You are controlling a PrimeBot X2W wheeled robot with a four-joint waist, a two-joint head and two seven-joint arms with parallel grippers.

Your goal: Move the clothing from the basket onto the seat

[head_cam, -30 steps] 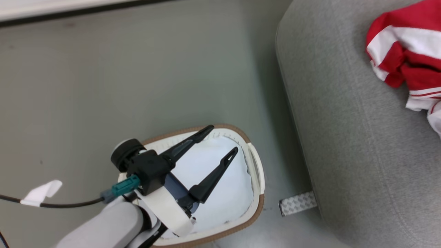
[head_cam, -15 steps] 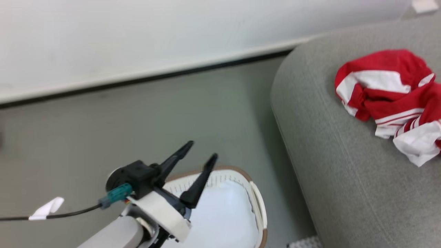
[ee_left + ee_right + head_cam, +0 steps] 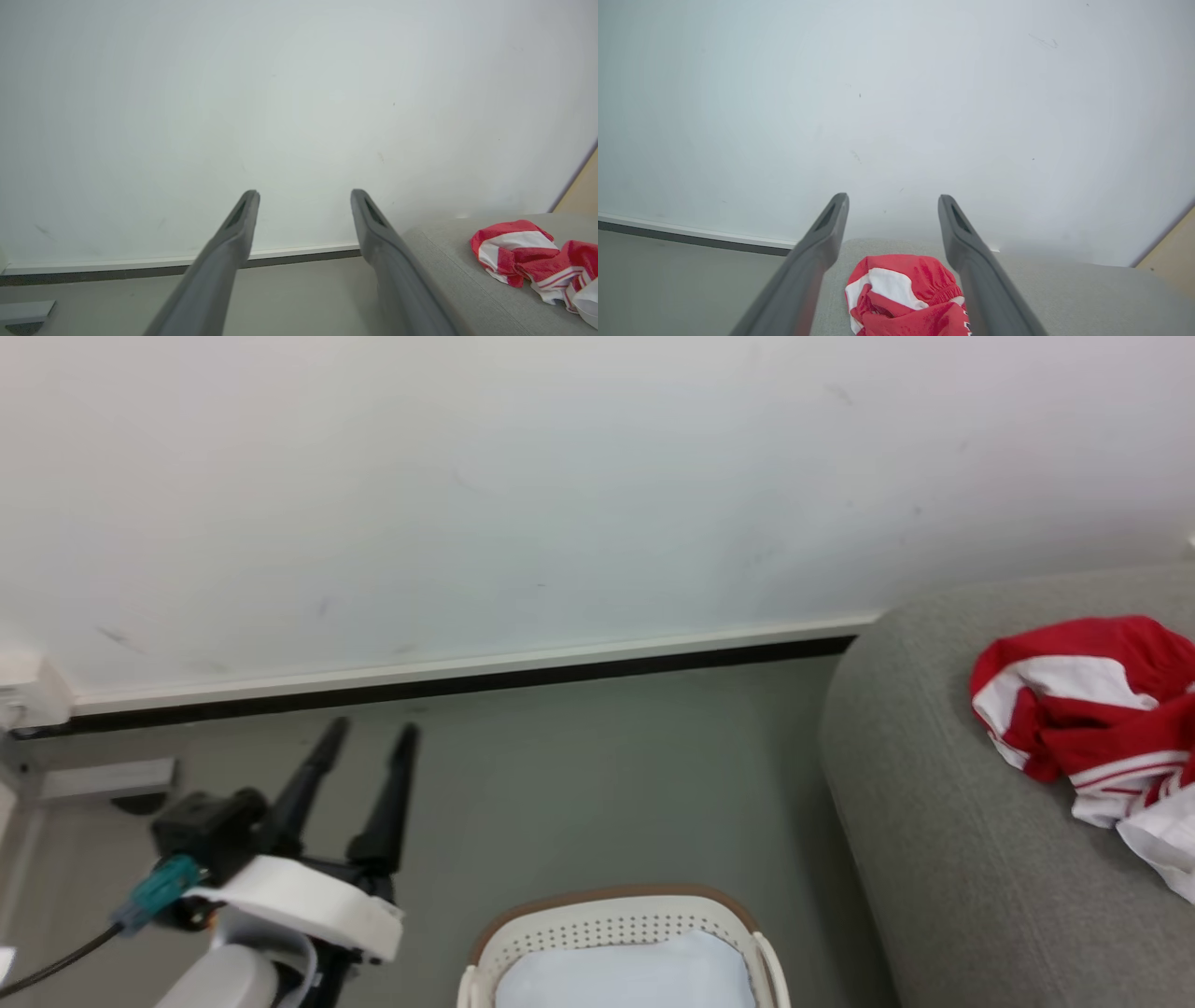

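Note:
The red and white striped clothing (image 3: 1083, 709) lies bunched on the grey seat (image 3: 934, 821) at the right. The cream basket (image 3: 611, 907) with its tan rim sits on the floor at the bottom centre, and no red garment shows in the part I see. My left gripper (image 3: 369, 733) is open and holds nothing, up over the floor to the left of the basket. In the left wrist view, the left gripper (image 3: 304, 193) points at the wall, the clothing (image 3: 523, 247) off to its right. My right gripper (image 3: 893, 199) is open above the clothing (image 3: 896, 289), apart from it.
A white wall with a dark baseboard strip (image 3: 448, 686) runs behind the grey floor. A grey fitting (image 3: 98, 779) sits low on the wall at the left. A black cable with a teal plug (image 3: 154, 891) trails from my left wrist. A tan panel (image 3: 581, 191) edges the far right.
The head camera has tilted up, so the wall has come into view and the basket has slid to the bottom. My left gripper has left the basket, now to its left with fingers still open.

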